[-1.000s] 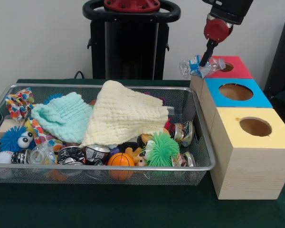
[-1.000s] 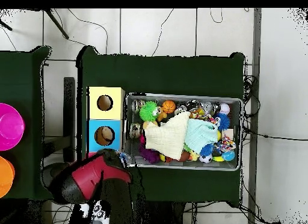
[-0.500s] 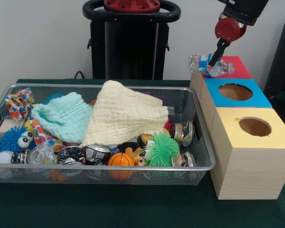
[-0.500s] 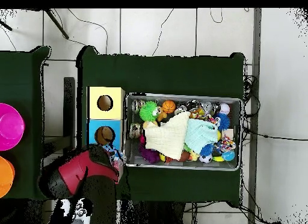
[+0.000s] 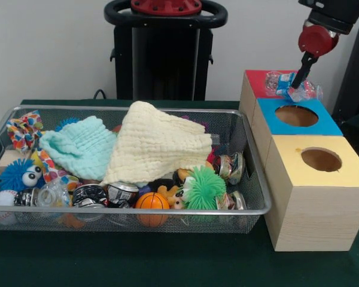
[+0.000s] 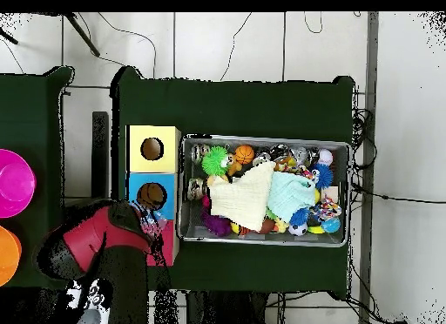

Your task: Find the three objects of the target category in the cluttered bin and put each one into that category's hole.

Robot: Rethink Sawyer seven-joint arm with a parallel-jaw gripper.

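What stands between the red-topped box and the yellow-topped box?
The blue-topped box stands between the red-topped box and the yellow-topped box, its round hole open. The front view shows this.

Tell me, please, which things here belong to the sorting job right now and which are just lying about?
In the job:
- gripper, shut on the plastic bottle
- red-topped box beneath it
- wire bin

Lying about:
- yellow cloth
- mint cloth
- green spiky ball
- toy basketball
- blue-topped box
- yellow-topped box
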